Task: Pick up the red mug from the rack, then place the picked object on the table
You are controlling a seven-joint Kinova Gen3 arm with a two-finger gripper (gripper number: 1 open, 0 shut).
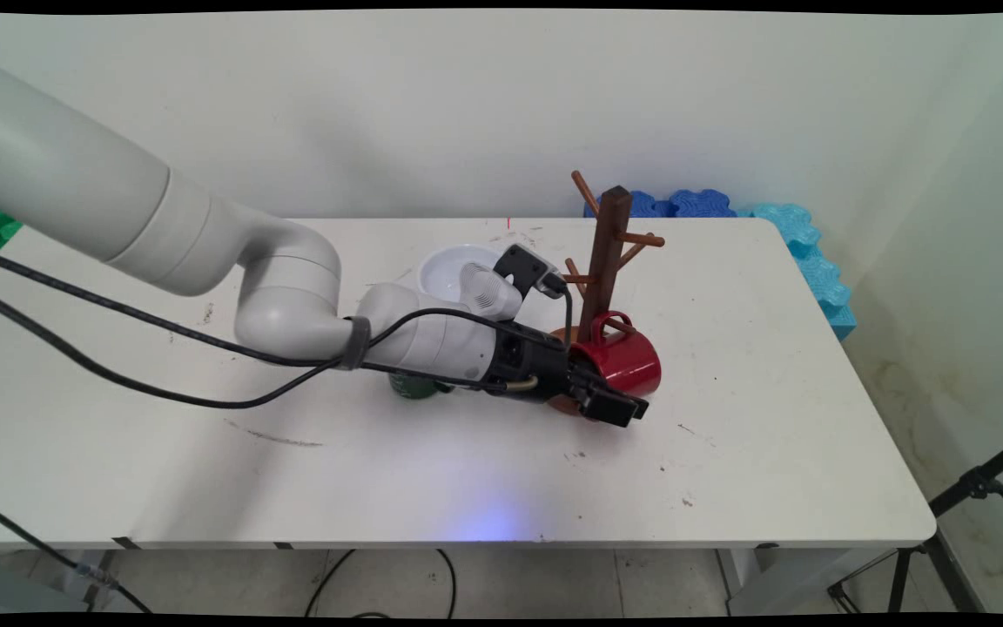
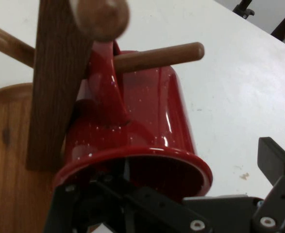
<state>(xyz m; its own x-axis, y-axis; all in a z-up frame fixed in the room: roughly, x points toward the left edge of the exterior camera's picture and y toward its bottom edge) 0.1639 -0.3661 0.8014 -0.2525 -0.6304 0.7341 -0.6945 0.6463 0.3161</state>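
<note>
Leftmost, a green cup (image 1: 414, 386) is standing half hidden under the arm; a white bowl (image 1: 449, 270) is sitting behind. Centrally, the open gripper (image 1: 610, 402) is straddling the rim of the red mug (image 1: 628, 359), which is hanging from a low peg of the wooden mug tree (image 1: 608, 261), mouth facing the claw, long axis along the fingers. No lettering is legible.

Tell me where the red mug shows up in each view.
Main view: red mug right of centre, hanging from a low peg of the rack.
Hand view: mug fills the centre, its rim toward the camera.
Shared landmark: the wooden rack post beside the mug's handle.
</note>
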